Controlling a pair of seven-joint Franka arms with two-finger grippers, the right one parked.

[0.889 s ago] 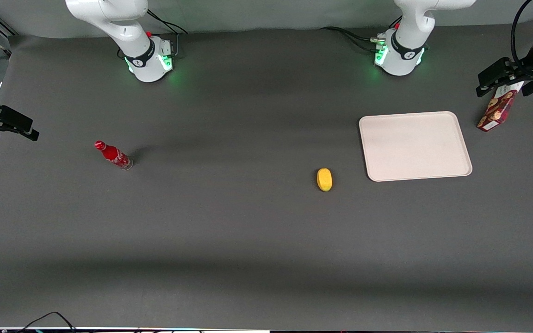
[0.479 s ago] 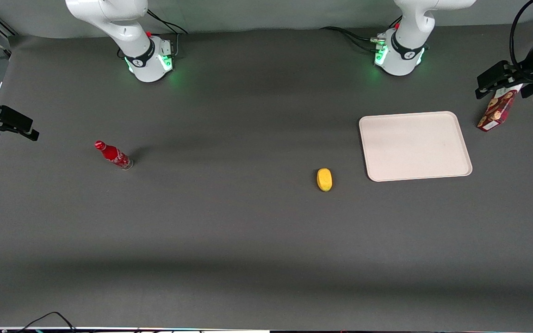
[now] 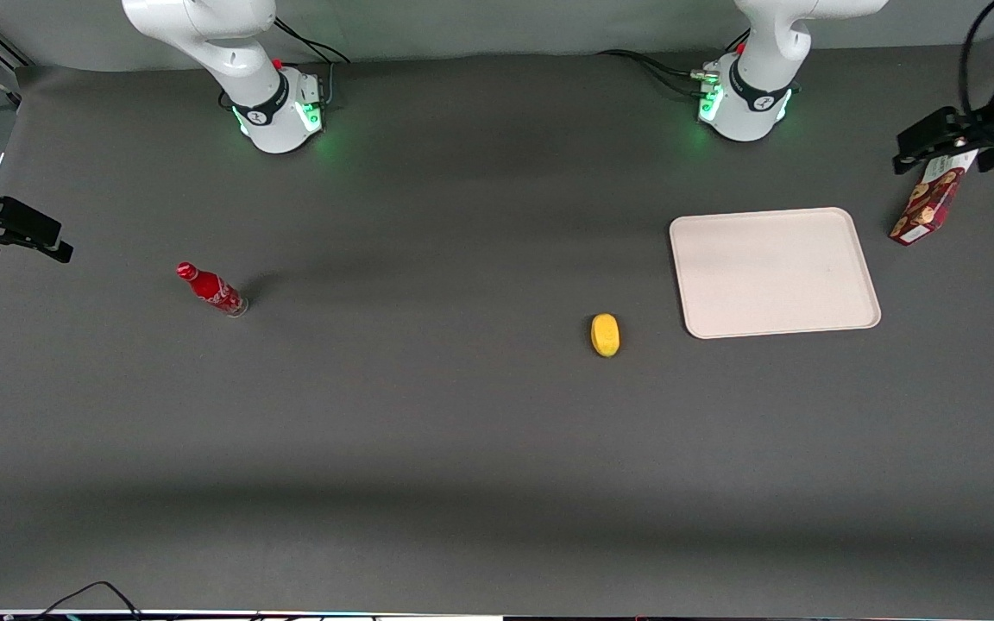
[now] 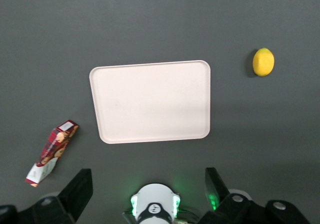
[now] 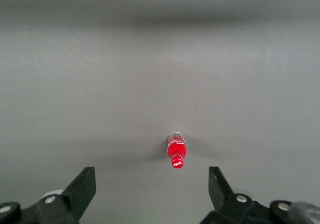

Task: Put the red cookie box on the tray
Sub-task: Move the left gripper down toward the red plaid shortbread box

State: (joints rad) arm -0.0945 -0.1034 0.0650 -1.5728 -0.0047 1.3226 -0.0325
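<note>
Showing a dark grey counter with the working arm's hand raised high at its own end of the counter, directly above the red cookie box. In the left wrist view the hand's two black fingers stand wide apart with nothing between them, so the hand is released. The box lies on the counter, at an angle, just beside the tray on the side toward the working arm's end, and apart from the tray's rim. Its white label panel is at the far end, farther from the front camera; cookie pictures cover the rest. In the left wrist view the box and the tray show clearly separated by bare counter. A yellow lemon lies near the tray's near corner, toward the parked arm's end. A small red bottle stands well apart, far toward the parked arm's end of the counter.
</note>
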